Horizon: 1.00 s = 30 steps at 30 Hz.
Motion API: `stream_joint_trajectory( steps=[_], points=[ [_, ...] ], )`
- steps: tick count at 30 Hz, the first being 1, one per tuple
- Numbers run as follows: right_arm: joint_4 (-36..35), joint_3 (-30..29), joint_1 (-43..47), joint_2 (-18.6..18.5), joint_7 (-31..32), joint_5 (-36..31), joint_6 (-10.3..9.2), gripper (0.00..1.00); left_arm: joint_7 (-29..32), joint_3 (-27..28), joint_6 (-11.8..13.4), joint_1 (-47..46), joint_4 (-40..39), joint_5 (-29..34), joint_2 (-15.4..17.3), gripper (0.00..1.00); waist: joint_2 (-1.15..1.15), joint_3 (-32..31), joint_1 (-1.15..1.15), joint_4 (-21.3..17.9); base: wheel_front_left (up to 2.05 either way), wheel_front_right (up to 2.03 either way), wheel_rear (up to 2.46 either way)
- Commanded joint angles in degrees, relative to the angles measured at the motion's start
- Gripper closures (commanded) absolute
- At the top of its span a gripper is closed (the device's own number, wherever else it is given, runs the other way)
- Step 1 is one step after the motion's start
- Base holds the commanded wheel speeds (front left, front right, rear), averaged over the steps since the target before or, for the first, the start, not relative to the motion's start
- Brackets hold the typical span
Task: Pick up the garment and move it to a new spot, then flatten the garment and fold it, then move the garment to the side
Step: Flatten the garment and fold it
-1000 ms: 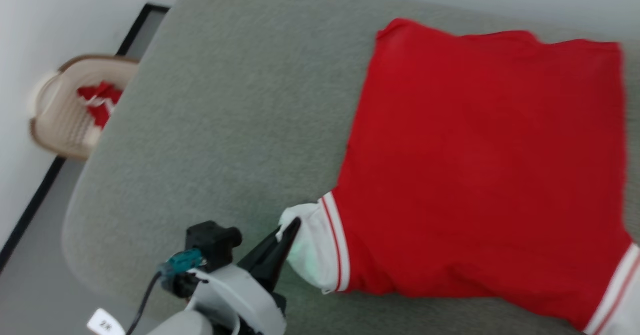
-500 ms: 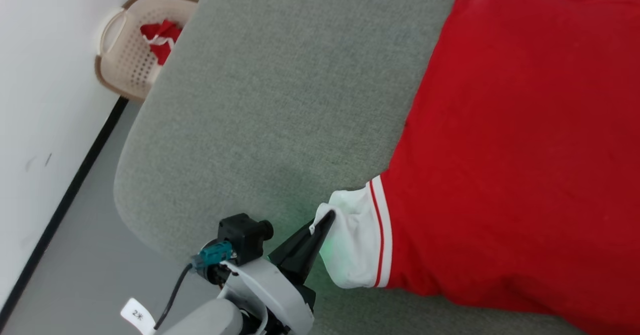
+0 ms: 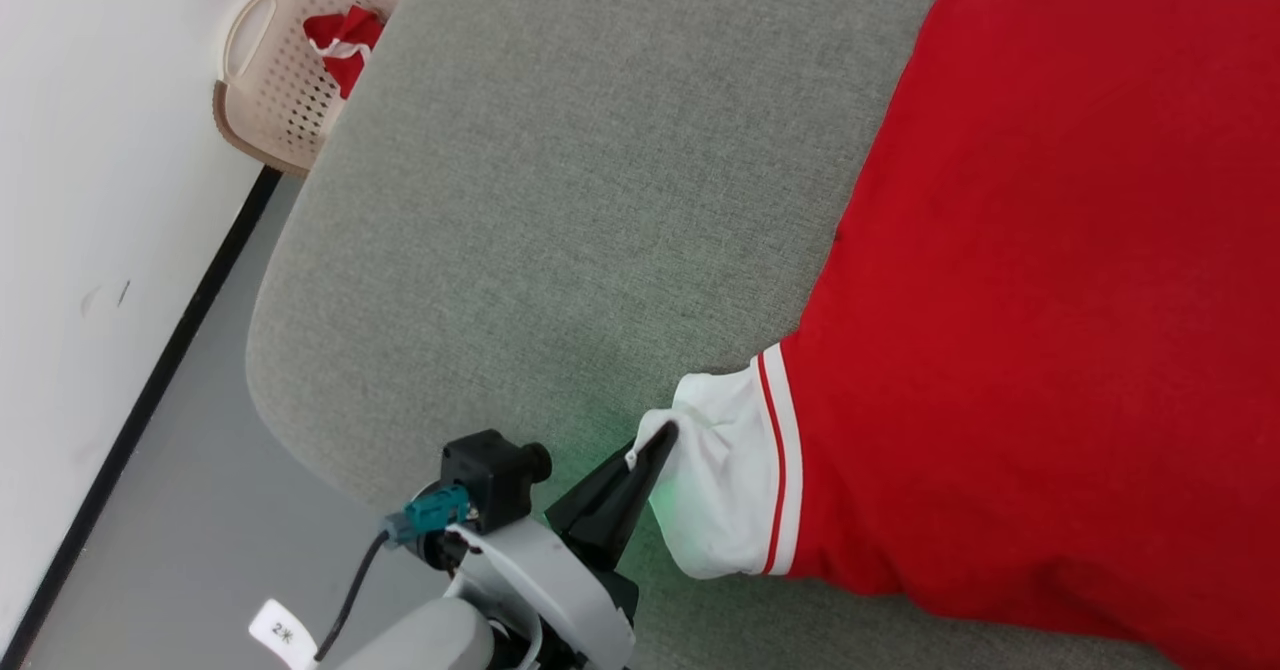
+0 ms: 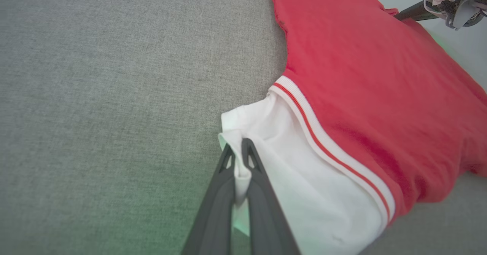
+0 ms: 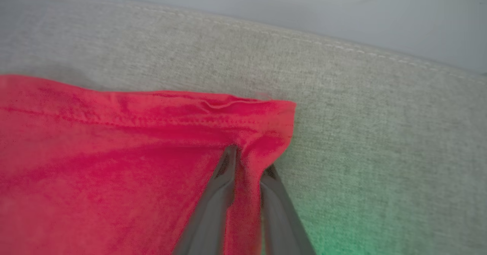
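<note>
Left end effector (image 4: 237, 147) tight on garment (image 3: 1050, 300), right end effector's (image 5: 249, 160) grip unclear; basket (image 3: 288, 110) aside

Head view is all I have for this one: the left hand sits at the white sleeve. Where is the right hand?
Observer: The right hand is at a red hem corner of the garment, closed on a fold of cloth.
Operator: Does the left hand actually hold the sleeve, or just touch it?
Observer: It holds it. The left wrist view shows the left hand shut on the edge of the white sleeve, with cloth pinched between its fingers.
Operator: Where on the surface is that hem corner?
Observer: It is near the stitched far edge of the grey cushion.
</note>
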Motion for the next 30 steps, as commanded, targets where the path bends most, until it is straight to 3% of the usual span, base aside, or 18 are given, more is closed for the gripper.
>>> stream_joint_trajectory(
  steps=[1,6,11,14,20,30],
  points=[
    [6.01,-0.2,5.94,0.16,2.61,-1.9,-0.44,1.0,-0.18,-0.02,-0.55,-0.86,0.41,-0.45,-0.44,1.0,0.0,-0.16,0.0,-0.06,0.0,0.0,0.0],
    [6.14,-0.76,5.0,1.2,3.0,-2.2,-0.31,1.0,-0.07,0.14,-1.71,-2.21,2.5,-0.74,-0.72,1.0,0.0,-1.69,0.0,-0.24,0.0,0.0,0.0],
    [1.34,2.08,7.39,2.96,2.29,2.21,-0.23,1.0,0.14,0.45,-2.89,-2.95,5.43,-1.43,-0.29,1.0,0.0,-5.52,0.0,-1.68,0.0,0.0,0.0],
    [-4.37,5.7,10.66,3.79,2.48,6.79,-0.11,1.0,0.14,1.12,-2.61,-2.27,6.6,-1.86,0.75,1.0,0.0,-8.01,0.0,-4.17,0.0,0.0,0.0],
    [-19.42,10.85,21.61,0.45,2.76,17.68,-0.2,1.0,0.17,2.01,-2.2,-0.76,6.91,-2.57,3.32,1.0,0.0,-12.44,0.0,-8.56,0.0,0.0,0.0],
    [-37.01,8.91,39.95,-1.58,0.64,26.67,-0.26,1.0,0.01,3.67,-0.39,2.14,5.31,-3.9,6.95,1.0,0.0,-17.5,0.0,-15.34,0.0,0.0,0.0]
  ],
)
